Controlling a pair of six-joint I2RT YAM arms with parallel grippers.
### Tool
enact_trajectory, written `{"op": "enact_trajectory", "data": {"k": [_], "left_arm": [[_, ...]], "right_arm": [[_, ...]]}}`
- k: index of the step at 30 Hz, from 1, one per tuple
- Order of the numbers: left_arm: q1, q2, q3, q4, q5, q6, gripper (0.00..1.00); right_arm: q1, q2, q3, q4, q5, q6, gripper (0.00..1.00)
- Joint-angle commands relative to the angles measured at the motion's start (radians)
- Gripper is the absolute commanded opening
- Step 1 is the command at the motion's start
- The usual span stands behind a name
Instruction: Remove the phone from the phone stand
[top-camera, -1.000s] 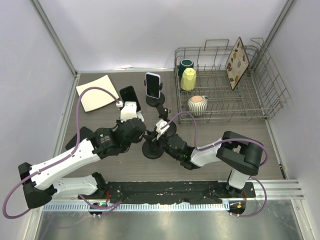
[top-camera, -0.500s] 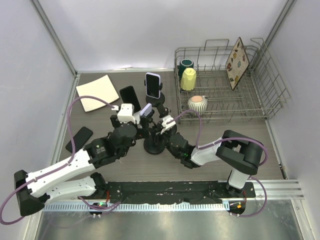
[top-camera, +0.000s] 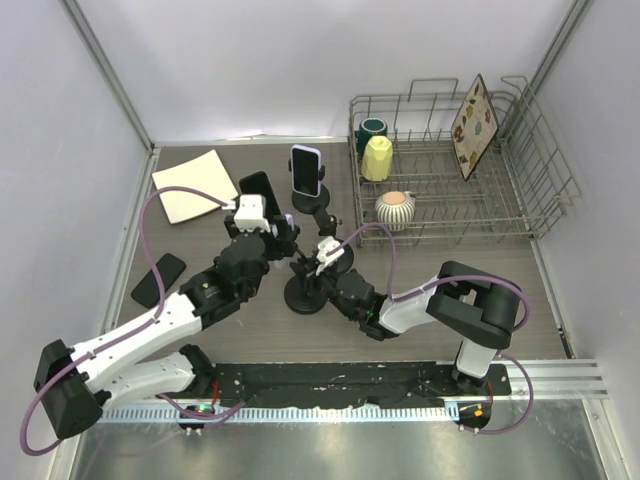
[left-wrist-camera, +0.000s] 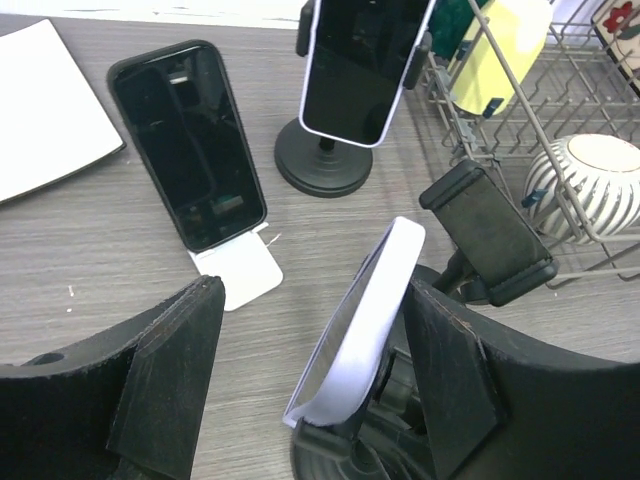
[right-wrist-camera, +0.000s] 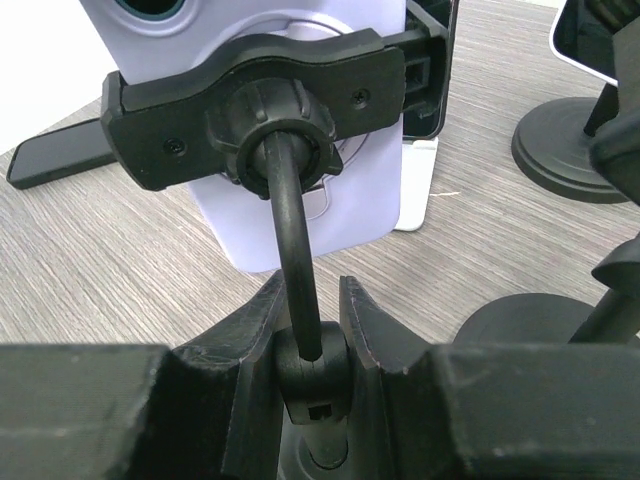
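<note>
**Clamped in its stand, flanked by open fingers**

Shows the lilac phone (left-wrist-camera: 365, 320) seated in the black clamp of the phone stand (right-wrist-camera: 270, 95), near the middle of the grey table (top-camera: 550, 280), tilted and not yet out. Puts the left gripper (left-wrist-camera: 312, 295) astride it, fingers (left-wrist-camera: 170, 370) spread wide on either side and closed on nothing. Catches the right gripper (right-wrist-camera: 308, 320) low behind the clamp, fingers (right-wrist-camera: 362, 320) pinched shut on the stand's thin black stem. Takes in, beyond the lilac phone, a black phone (left-wrist-camera: 190, 140) leaning on a small white rest (left-wrist-camera: 235, 275), and a third phone (left-wrist-camera: 355, 60) clipped into a second stand (left-wrist-camera: 322, 170) with a round black base. Finds another black clamp (left-wrist-camera: 487, 232) just to the right. Rounds off with a cream square plate (top-camera: 195, 185) toward the far left corner and a fourth phone (top-camera: 158, 280) lying flat near the left edge. Closes at the far right with a wire rack (top-camera: 510, 190) holding a yellow cup (top-camera: 377, 157), a dark green cup (top-camera: 372, 127), a ribbed white bowl (top-camera: 395, 208) and a patterned board (top-camera: 473, 125) stood on edge.
</note>
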Motion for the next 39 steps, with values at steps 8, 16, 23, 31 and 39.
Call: {"op": "enact_trajectory", "data": {"k": [8,16,23,31,39], "left_arm": [[0.014,0.093,-0.046,0.223,0.059,0.076,0.65],[0.029,0.096,-0.086,0.307,0.044,0.068,0.52],[0.029,0.076,-0.104,0.307,0.065,0.056,0.25],[0.029,0.062,-0.107,0.289,0.085,0.051,0.0],[-0.014,0.071,-0.069,0.117,-0.062,-0.151,0.0]], "right_arm": [[0.022,0.032,0.0,0.025,-0.065,0.036,0.01],[0.025,0.038,0.0,0.029,-0.076,0.033,0.01],[0.025,0.045,0.0,0.034,-0.075,0.038,0.01],[0.024,0.052,-0.003,0.042,-0.036,0.053,0.01],[0.025,0.049,0.001,0.006,0.122,0.085,0.01]]}}
